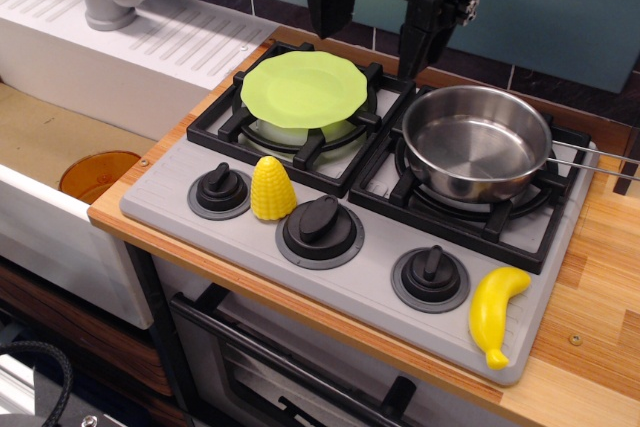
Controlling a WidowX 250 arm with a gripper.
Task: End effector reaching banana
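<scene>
Spread-fingered, the end effector (377,19) hangs over the back of the stove (340,277), well apart from the banana (497,312), which lies nearest at the stove's front right corner beside the right knob (431,276). Farther back stand a corn cob (272,188), a steel pan (477,141) and a green plate (306,89). No writing is legible.

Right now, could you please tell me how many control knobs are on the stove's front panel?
3: left knob beside the corn cob, middle knob, right knob near the banana. None appear hidden.
</scene>
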